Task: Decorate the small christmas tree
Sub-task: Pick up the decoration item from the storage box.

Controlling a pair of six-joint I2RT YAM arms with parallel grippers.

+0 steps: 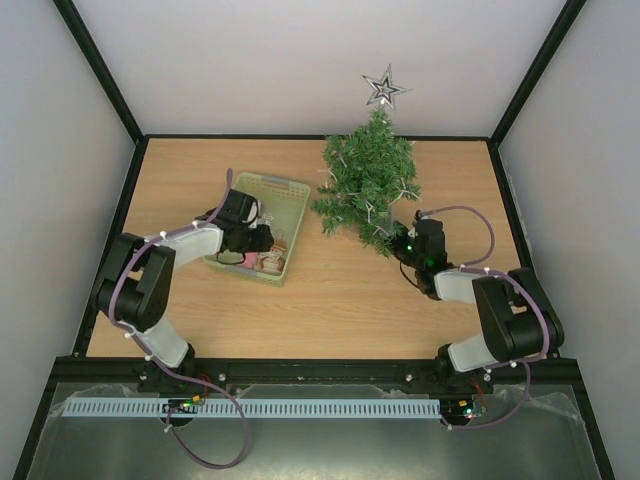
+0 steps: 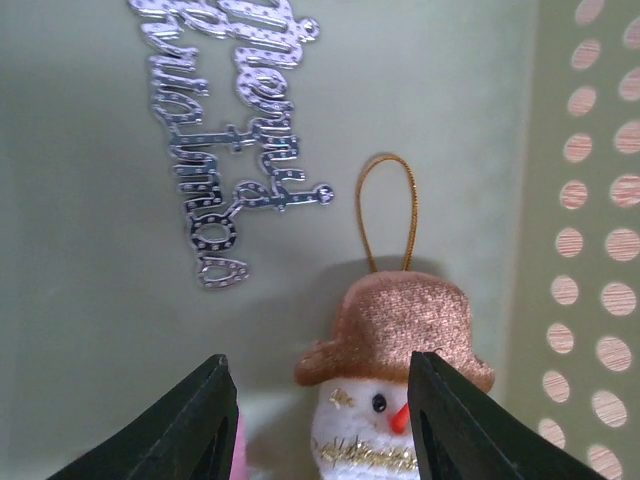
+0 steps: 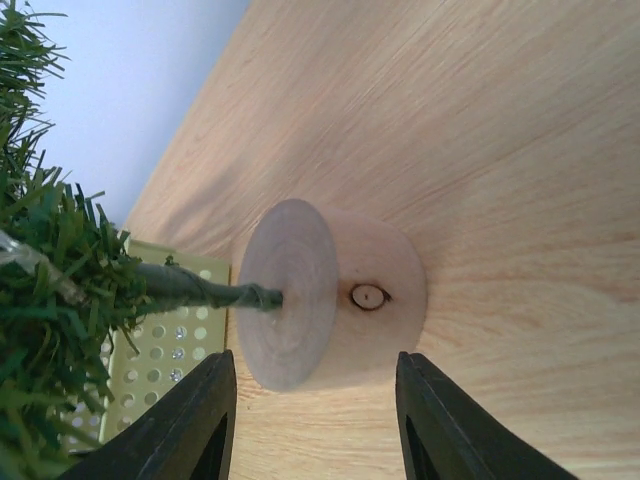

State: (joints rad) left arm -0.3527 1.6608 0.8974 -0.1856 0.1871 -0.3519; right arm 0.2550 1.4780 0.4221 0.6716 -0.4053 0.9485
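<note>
Item: small christmas tree [image 3: 40,300], bushy green needles; its smooth round wooden disc base [image 3: 300,300] sits just ahead of the right gripper [image 3: 312,365], jaws moderately apart, empty.

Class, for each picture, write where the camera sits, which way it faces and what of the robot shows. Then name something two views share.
Top: above and behind the arms, looking down on the table; left arm and right arm show.
Left wrist: on the left arm, facing down into the basket at a snowman and silver lettering; open left claw shows.
Right wrist: low, facing sideways at the tree's wooden base; open right claw shows.
Shared: top and right wrist views both show tree and basket.
</note>
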